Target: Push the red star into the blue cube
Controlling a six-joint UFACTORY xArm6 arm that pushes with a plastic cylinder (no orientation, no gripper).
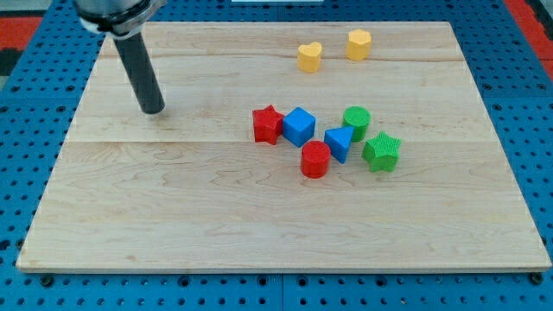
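The red star point(268, 123) lies near the middle of the wooden board, touching the left side of the blue cube point(299, 126). My tip point(154, 111) rests on the board well to the view's left of the red star, with a wide gap between them. The dark rod rises from the tip toward the view's top left.
A red cylinder point(314, 160), a blue triangular block point(340, 143), a green cylinder point(356, 119) and a green star point(381, 152) cluster right of the blue cube. A yellow heart point(309, 56) and a yellow hexagonal block point(359, 44) sit near the view's top. The board's edge point(285, 268) runs along the bottom.
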